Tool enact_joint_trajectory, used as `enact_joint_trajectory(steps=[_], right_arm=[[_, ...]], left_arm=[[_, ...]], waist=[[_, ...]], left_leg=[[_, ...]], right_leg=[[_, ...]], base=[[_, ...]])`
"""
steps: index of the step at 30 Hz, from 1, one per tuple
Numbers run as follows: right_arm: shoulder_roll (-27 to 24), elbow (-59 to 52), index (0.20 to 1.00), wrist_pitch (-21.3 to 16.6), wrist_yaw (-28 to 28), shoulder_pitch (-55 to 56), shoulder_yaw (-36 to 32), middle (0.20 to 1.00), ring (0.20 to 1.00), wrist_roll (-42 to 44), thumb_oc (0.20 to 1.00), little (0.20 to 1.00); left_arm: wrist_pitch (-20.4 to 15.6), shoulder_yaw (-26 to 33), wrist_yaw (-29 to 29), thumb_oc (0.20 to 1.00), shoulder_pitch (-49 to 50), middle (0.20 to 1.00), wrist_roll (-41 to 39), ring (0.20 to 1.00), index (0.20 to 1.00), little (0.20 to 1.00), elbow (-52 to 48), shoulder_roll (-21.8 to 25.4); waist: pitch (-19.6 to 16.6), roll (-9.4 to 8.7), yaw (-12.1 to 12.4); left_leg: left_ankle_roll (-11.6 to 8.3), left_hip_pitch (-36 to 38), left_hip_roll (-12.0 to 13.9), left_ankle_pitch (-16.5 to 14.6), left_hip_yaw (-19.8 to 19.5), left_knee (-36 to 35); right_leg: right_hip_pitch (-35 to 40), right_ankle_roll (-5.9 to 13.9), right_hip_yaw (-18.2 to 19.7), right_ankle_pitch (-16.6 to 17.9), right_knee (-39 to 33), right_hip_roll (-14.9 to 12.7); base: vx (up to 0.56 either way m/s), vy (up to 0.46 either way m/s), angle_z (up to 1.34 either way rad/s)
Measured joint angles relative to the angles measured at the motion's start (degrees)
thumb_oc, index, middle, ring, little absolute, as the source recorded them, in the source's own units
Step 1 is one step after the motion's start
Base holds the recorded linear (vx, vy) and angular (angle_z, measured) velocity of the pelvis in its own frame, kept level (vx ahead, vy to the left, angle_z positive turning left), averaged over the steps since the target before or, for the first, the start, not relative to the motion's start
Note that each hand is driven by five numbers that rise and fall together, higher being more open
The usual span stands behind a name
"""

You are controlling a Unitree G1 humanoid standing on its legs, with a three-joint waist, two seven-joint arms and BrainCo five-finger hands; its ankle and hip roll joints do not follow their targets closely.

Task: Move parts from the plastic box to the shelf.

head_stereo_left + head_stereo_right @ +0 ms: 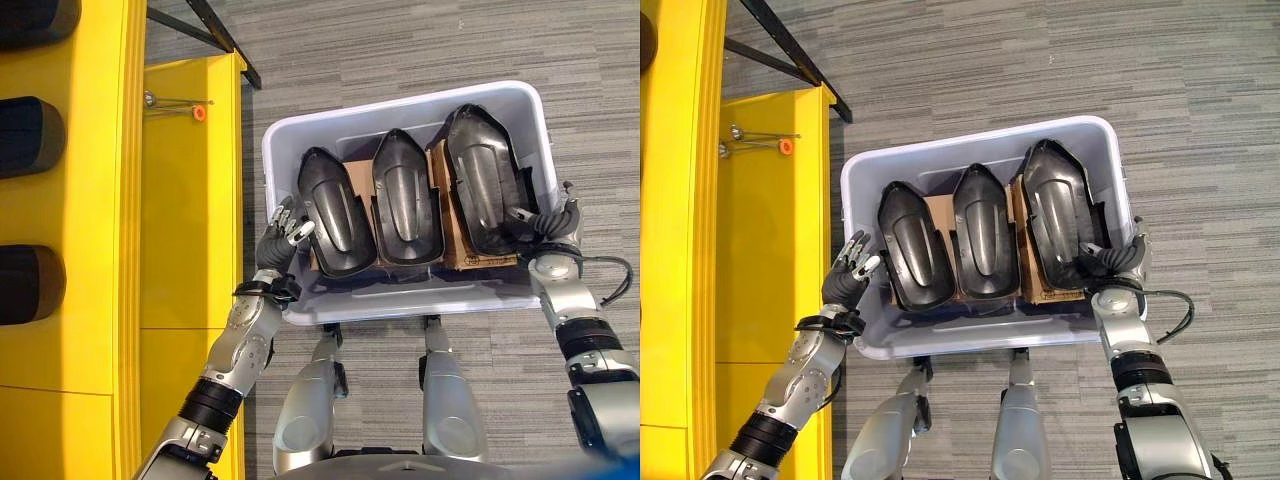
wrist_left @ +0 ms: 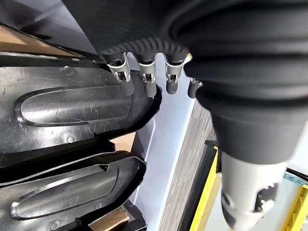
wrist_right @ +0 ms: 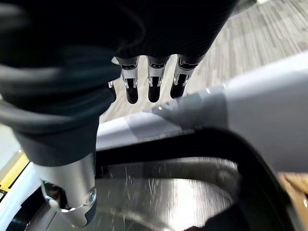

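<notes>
Three black moulded parts stand side by side in the plastic box (image 1: 520, 110), propped on cardboard (image 1: 455, 250). The left hand (image 1: 283, 238), fingers straight, hangs at the left part (image 1: 335, 215) near the box's left wall. The right hand (image 1: 545, 222), fingers relaxed, rests by the right part (image 1: 480, 180). The middle part (image 1: 405, 200) stands untouched. They look stiff, light and slick; gripping their rims seems safest. The yellow shelf (image 1: 180, 200) stands left of the box.

Industrial workshop or warehouse: yellow metal shelf (image 1: 180, 200) left of left hand (image 1: 283, 238) fingers, grey carpet-tile floor (image 1: 400, 50), plastic box (image 1: 300, 135) of black moulded parts (image 1: 408, 200) ahead of fingers.
</notes>
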Motion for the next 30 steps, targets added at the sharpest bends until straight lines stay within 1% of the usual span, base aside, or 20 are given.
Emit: enact_joint_trajectory(steps=[4,9,12,16,19,20,22,28,30], right_arm=[[-0.1,2.7,1.0,0.0,0.0,-1.5,0.4,1.0,1.0,0.2,1.0,1.0],[-1.7,5.7,1.0,-0.1,0.0,-2.7,0.4,1.0,1.0,0.5,1.0,1.0],[-1.8,7.0,1.0,-0.2,0.1,-3.7,0.5,1.0,1.0,1.4,1.0,1.0],[-1.8,6.6,1.0,-0.2,0.3,-3.7,1.7,1.0,1.0,1.4,1.0,1.0],[-1.6,-1.0,1.0,0.2,-0.4,-2.6,2.8,1.0,1.0,1.1,1.0,1.0],[-1.6,-7.4,1.0,0.1,-0.7,-1.0,2.5,1.0,1.0,0.1,1.0,1.0],[-1.5,-11.2,1.0,0.1,-1.6,-0.6,2.6,1.0,1.0,-2.1,1.0,1.0],[-1.1,-14.8,1.0,0.3,-2.1,0.0,2.6,1.0,1.0,-6.7,1.0,1.0],[-0.6,-17.0,1.0,0.3,-2.1,0.1,2.6,1.0,1.0,-6.8,1.0,1.0]], left_arm=[[0.0,0.0,0.0,1.0,0.0,1.0,0.0,1.0,1.0,1.0,0.0,0.0],[-0.6,-0.3,0.0,1.0,0.1,1.0,-0.1,1.0,1.0,1.0,0.0,0.2],[-0.7,-0.5,0.0,1.0,0.2,1.0,-0.1,1.0,1.0,1.0,0.0,0.3],[-0.7,-0.6,0.0,1.0,0.1,1.0,-0.1,1.0,1.0,1.0,0.0,0.2],[-0.8,-0.5,0.1,1.0,0.1,1.0,0.0,1.0,1.0,1.0,-0.1,0.2],[-0.8,-0.5,0.2,1.0,0.1,1.0,0.0,1.0,1.0,1.0,-0.2,0.0],[-0.9,-0.5,1.3,1.0,0.1,1.0,0.0,1.0,1.0,1.0,-1.2,-0.1],[-0.9,-0.5,1.3,1.0,0.1,1.0,0.0,1.0,1.0,1.0,-2.1,-0.1],[-0.9,-0.4,1.3,1.0,0.2,1.0,0.0,1.0,1.0,1.0,-2.2,-0.1]], waist=[[0.0,0.08,0.0],[0.1,0.26,0.2],[0.5,0.89,0.2],[0.5,0.88,0.3],[0.7,0.68,-0.1],[0.7,0.66,-0.2],[0.8,0.49,-0.1],[1.3,-0.31,-0.2],[1.3,-0.32,-0.1]], left_leg=[[-0.01,-0.1,0.0,0.2,-0.1,0.0],[0.1,-0.6,-0.2,0.4,-0.2,0.0],[0.11,-0.8,-0.2,0.5,-0.2,0.0],[0.11,-1.4,-0.2,0.6,-0.3,0.0],[0.09,-1.5,-0.2,0.6,-0.3,0.0],[0.09,-1.5,-0.2,0.6,-0.3,0.0],[0.09,-1.6,-0.2,0.6,-0.4,0.0],[0.09,-1.7,-0.2,0.6,-0.5,0.0],[0.09,-1.8,-0.2,0.6,-0.6,0.0]], right_leg=[[-0.1,0.02,0.0,0.1,0.0,0.0],[-0.6,0.13,0.0,0.5,0.0,0.0],[-0.9,0.13,0.0,0.5,0.0,0.0],[-1.3,0.1,0.0,0.6,0.0,0.0],[-1.3,0.1,0.0,0.6,0.0,0.1],[-1.4,0.09,0.0,0.6,0.0,0.1],[-1.4,0.09,0.0,0.6,0.0,0.1],[-1.5,0.09,-0.1,0.6,0.0,0.1],[-1.6,0.09,-0.1,0.6,0.0,0.1]], base=[[0.0,-0.003,0.01],[0.0,0.0,0.0],[0.0,0.0,0.0],[-0.01,-0.01,0.02],[0.0,0.0,0.0],[0.0,0.0,0.0],[0.0,0.0,0.0],[0.0,0.0,0.0],[0.0,0.0,0.0]])
